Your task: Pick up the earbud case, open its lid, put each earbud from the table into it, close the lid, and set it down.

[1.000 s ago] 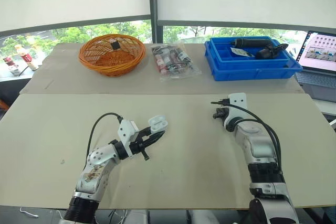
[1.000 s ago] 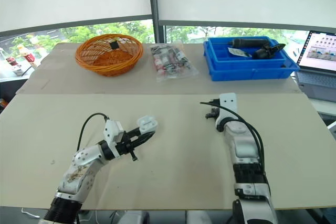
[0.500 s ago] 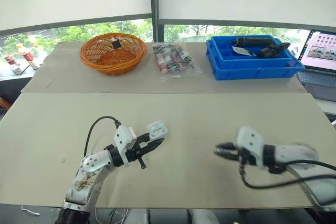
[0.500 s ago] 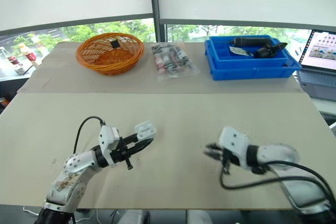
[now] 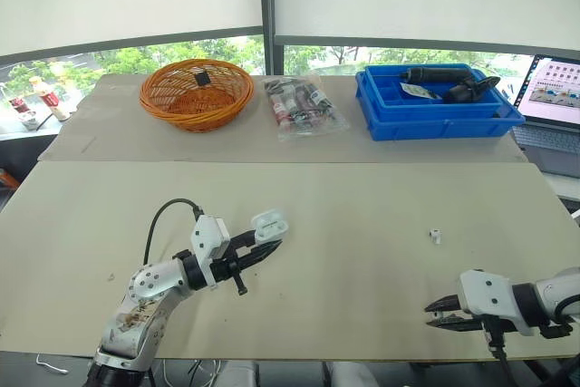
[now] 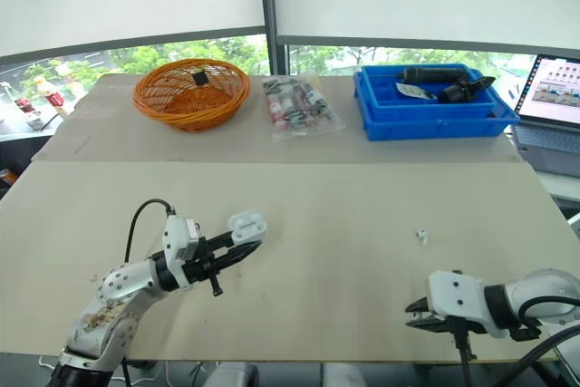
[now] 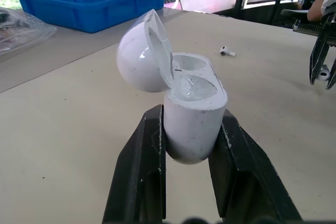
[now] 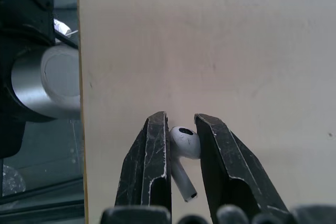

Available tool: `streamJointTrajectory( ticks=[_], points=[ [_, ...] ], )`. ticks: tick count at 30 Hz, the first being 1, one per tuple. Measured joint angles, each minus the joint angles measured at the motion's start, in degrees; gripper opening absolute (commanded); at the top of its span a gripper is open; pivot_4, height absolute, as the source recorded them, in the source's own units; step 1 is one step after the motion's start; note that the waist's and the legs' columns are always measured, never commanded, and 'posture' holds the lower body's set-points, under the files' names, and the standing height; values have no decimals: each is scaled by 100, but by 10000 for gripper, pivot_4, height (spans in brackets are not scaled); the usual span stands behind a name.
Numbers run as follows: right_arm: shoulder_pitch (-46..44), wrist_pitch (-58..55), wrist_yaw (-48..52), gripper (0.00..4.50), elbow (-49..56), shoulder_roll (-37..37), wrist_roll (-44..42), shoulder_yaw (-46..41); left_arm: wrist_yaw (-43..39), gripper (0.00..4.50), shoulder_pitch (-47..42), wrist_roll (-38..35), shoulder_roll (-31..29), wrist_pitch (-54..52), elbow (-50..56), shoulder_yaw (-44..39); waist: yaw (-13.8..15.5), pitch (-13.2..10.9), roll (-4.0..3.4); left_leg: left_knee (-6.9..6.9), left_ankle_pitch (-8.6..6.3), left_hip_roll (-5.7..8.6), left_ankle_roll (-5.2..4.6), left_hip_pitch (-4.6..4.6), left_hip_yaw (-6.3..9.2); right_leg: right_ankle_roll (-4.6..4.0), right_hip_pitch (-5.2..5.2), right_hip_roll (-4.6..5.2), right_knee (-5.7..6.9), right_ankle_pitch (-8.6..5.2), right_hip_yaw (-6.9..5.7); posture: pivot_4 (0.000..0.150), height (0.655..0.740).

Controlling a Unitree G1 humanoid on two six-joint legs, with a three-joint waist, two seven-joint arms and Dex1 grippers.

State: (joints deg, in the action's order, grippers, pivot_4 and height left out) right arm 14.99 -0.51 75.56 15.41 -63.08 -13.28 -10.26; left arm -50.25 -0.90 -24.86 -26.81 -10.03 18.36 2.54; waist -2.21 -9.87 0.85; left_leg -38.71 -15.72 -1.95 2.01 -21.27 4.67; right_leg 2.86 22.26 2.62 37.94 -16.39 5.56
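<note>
Right claw (image 5: pixel 433 314), near right: clenched on one earbud (image 8: pixel 185 144). Open earbud case (image 5: pixel 268 221), held in my left claw (image 5: pixel 269 244), lies well apart to its left.

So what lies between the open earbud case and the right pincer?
Only bare table between the earbud case and right pincer, per the left eye view; the loose earbud lies beyond that line.
</note>
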Motion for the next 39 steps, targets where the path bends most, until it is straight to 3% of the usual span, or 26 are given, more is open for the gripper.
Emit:
streamJointTrajectory(
  ticks=[14,15,21,29,34,39],
  points=[
    [-123,86,263,3968,-581,-125,144,121,10,5921,142,0,-13,-45,112,3,15,0,0,-2,0,1,0,0,0,0,-1,1,0,0,1,1500,7114],
    [-148,37,268,11968,-581,-125,143,141,9,5921,137,0,-13,-45,112,4,14,0,0,-2,0,1,0,0,0,0,-1,1,0,0,1,1500,7114],
    [-310,-61,239,31841,-575,-125,193,262,3,5921,110,0,-11,-45,111,11,12,0,2,-2,0,0,0,1,0,0,-2,1,0,0,1,1500,7114],
    [-184,-494,26,31965,6,-175,93,-61,-13,5921,100,0,-13,-45,109,23,11,-2,-3,-3,0,1,0,2,0,0,-2,1,4,0,2,1500,7114],
    [194,-1845,-325,31965,1270,-535,205,-618,-28,5921,146,0,-22,-46,112,30,45,-1,-2,-4,0,1,0,0,0,1,-2,1,2,0,1,1500,7114],
    [237,-3304,-722,31965,1947,-1074,655,-326,2,5921,229,2,-21,-82,168,102,94,-2,0,-5,0,1,0,0,0,1,-1,1,0,0,1,1500,7114]
  ],
)
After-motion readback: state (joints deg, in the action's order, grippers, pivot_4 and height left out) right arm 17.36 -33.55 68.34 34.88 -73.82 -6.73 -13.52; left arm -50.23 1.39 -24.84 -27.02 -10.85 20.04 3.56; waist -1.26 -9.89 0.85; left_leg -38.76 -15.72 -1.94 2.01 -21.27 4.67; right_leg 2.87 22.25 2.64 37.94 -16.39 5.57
